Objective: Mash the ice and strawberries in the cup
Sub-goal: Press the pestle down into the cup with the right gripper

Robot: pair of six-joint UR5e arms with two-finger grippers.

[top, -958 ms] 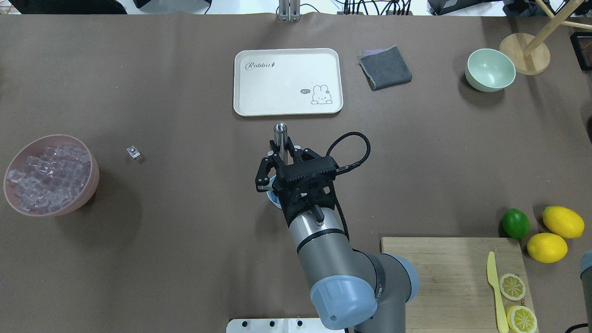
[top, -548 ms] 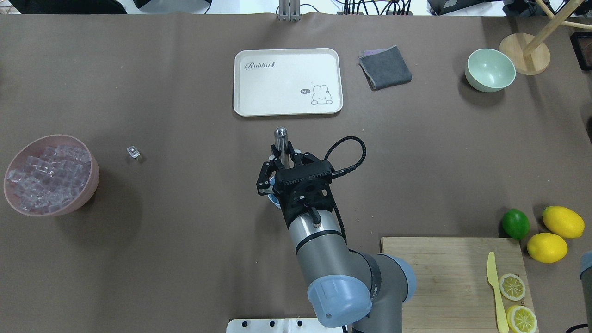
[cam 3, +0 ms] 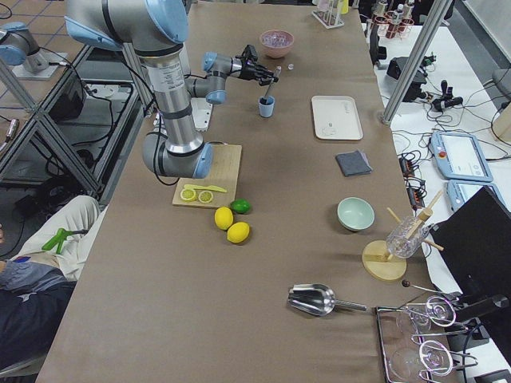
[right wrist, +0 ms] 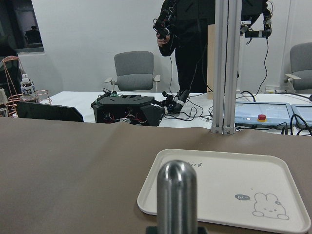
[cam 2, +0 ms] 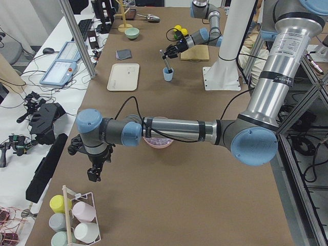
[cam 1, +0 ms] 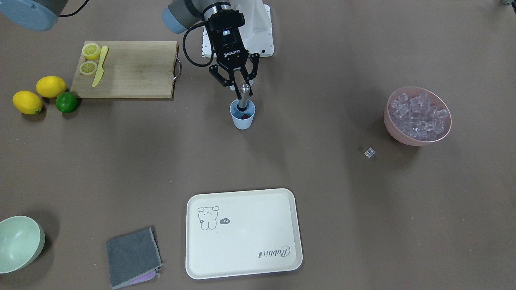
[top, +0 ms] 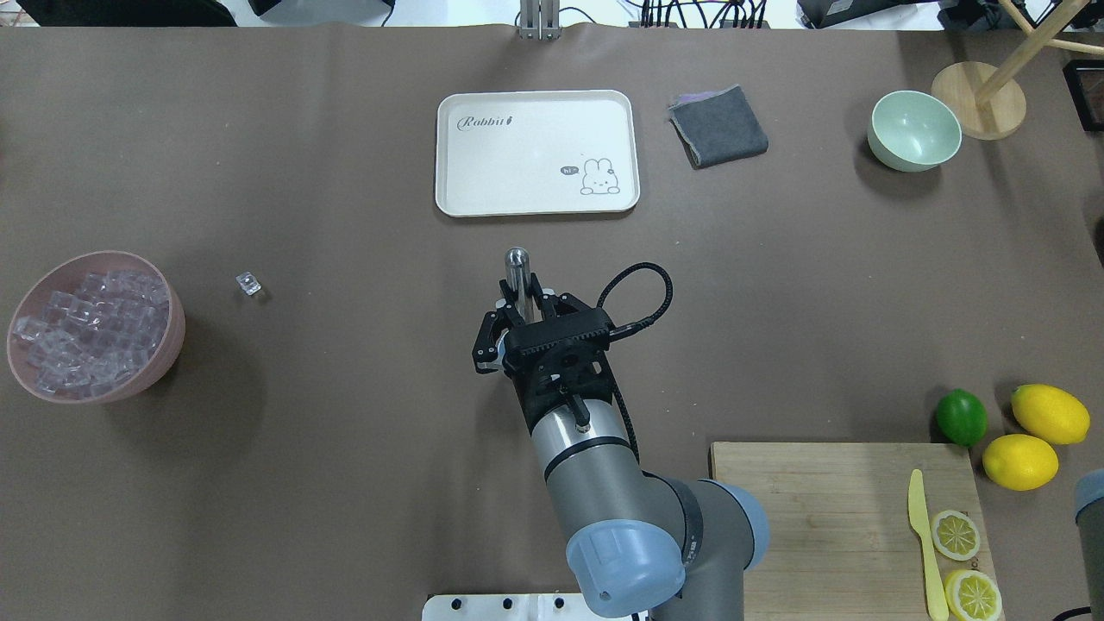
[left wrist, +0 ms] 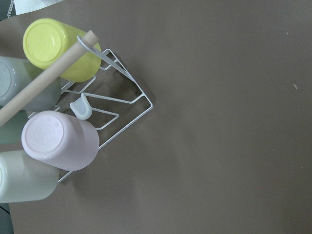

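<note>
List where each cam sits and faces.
Front-facing: across table, steeply down; right hand gripping muddler in cup.
Overhead: behind robot, forward-down; right arm; shares tray with front.
Exterior left: table's left end; left arm near.
Exterior right: right end; right arm near.
Left wrist: down onto cup rack; robot unseen.
Right wrist: forward over muddler toward tray.

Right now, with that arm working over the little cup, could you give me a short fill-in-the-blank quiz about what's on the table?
1. The jaws of the right arm are shut on a metal pestle whose tip is inside the light-blue ____.
2. The ice cubes are heaped in the ____ bowl.
3. Beside the two lemons lies one green ____.
Missing words: cup; pink; lime.
</note>
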